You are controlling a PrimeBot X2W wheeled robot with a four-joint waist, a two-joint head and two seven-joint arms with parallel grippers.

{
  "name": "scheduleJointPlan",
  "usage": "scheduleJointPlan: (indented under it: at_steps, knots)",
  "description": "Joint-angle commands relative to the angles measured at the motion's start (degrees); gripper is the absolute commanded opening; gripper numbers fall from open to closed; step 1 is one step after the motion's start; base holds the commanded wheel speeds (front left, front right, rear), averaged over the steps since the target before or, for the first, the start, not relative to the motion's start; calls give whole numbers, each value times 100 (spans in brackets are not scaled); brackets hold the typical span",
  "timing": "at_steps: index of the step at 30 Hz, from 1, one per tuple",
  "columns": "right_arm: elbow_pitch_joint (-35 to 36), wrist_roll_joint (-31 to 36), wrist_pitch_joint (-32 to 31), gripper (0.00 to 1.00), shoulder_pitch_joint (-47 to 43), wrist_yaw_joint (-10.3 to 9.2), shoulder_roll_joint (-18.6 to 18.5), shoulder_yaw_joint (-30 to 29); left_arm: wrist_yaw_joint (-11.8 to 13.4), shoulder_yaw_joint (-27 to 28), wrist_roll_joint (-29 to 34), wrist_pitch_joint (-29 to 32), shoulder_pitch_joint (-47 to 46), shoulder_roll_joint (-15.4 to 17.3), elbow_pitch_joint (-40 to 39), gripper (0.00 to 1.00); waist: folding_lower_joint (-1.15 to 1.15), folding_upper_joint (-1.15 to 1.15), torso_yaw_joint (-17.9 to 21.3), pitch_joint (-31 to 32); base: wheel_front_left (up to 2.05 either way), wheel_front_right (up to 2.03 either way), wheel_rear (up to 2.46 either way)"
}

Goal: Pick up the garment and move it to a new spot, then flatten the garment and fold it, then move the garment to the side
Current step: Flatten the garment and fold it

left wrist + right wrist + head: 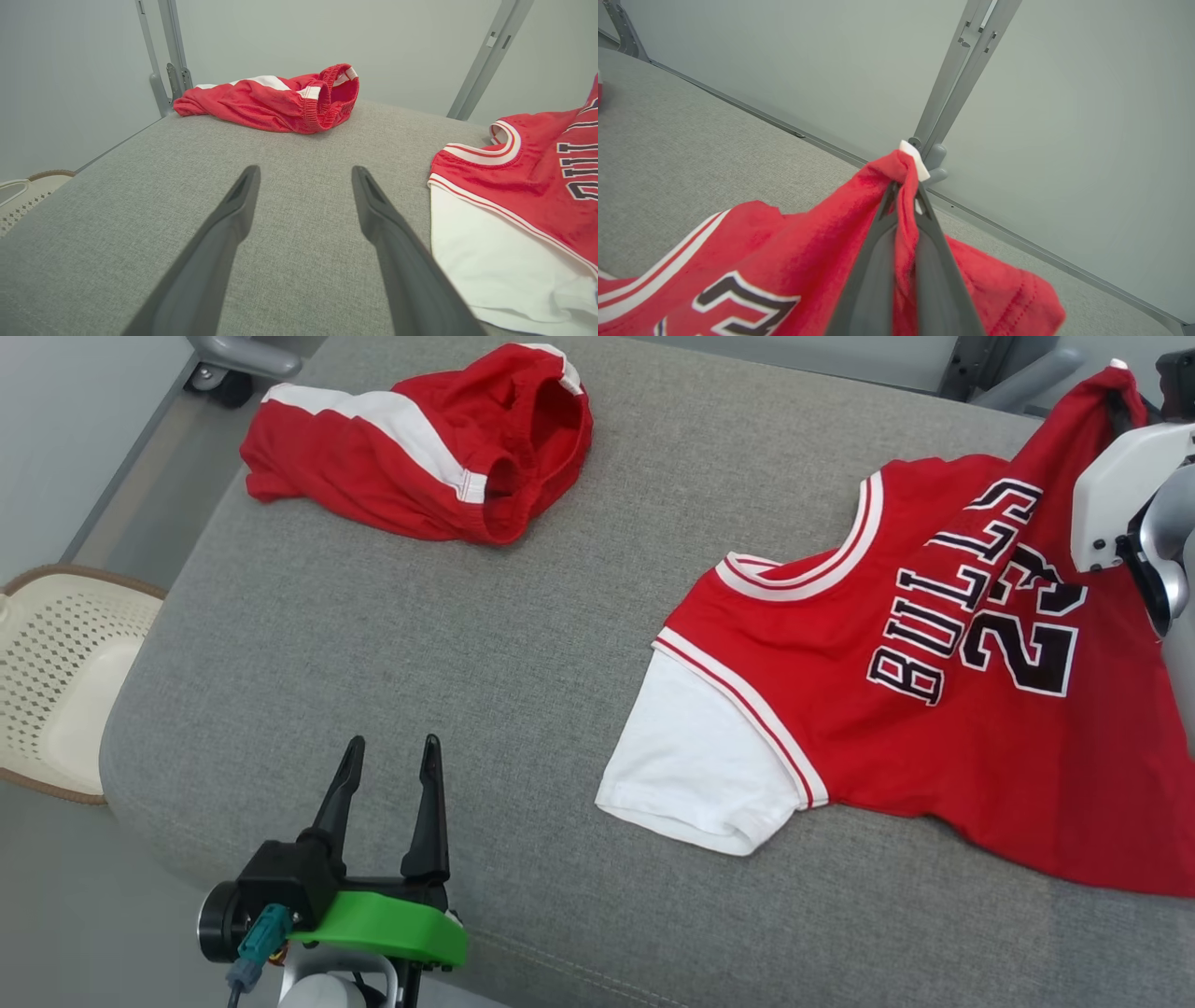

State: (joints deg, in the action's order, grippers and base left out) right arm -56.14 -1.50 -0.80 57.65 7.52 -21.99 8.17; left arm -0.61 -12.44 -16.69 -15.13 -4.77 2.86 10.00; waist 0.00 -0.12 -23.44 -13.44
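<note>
Partly raised, red jersey (934, 756) shows white sleeve (695, 775).

A grey fabric-covered tabletop (523, 644) carries two garments, well apart. Crumpled red shorts (411, 448) lie at its far left; a red jersey (934, 728) with a white sleeve spreads over its right.

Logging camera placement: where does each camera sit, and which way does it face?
Head view: on the head, down onto the grey cushion; open left pincer, pale right wrist.
Left wrist view: along the left pincer, across the cushion to the shorts.
Right wrist view: along the right pincer, shut on the jersey, toward the wall.
Shared: the jersey, in all three.
</note>
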Motion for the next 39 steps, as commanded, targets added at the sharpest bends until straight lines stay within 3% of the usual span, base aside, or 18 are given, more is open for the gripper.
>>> scheduleJointPlan:
  at_steps: [1,2,3,15,23,30,39]
  knots:
    - [-186,221,103,33,84,-6,68,-162,40,-4,-13,-2,-111,5,-4,100,0,12,-85,-96,0,0,0]
    - [-258,283,164,97,99,-6,144,-248,54,0,-8,-3,-111,5,-3,100,0,12,-75,-93,0,0,0]
    - [-322,360,225,100,109,-6,203,-322,58,6,-10,-2,-103,5,-8,100,0,12,-51,-82,0,0,0]
    - [-756,247,1071,100,-140,-8,491,-611,-15,51,146,-3,-109,5,-64,100,0,12,644,236,0,0,0]
    - [-332,-350,1551,100,-793,-8,678,-466,-108,202,387,-2,-105,7,-38,100,0,12,1335,611,0,0,0]
    - [805,-1083,1599,100,-1919,-7,815,-521,-159,362,465,-2,125,7,38,100,0,12,1758,964,0,0,0]
    - [2821,-1278,1600,100,-3714,-7,1015,-692,-136,499,377,-2,535,8,34,100,0,12,2022,1270,0,0,0]
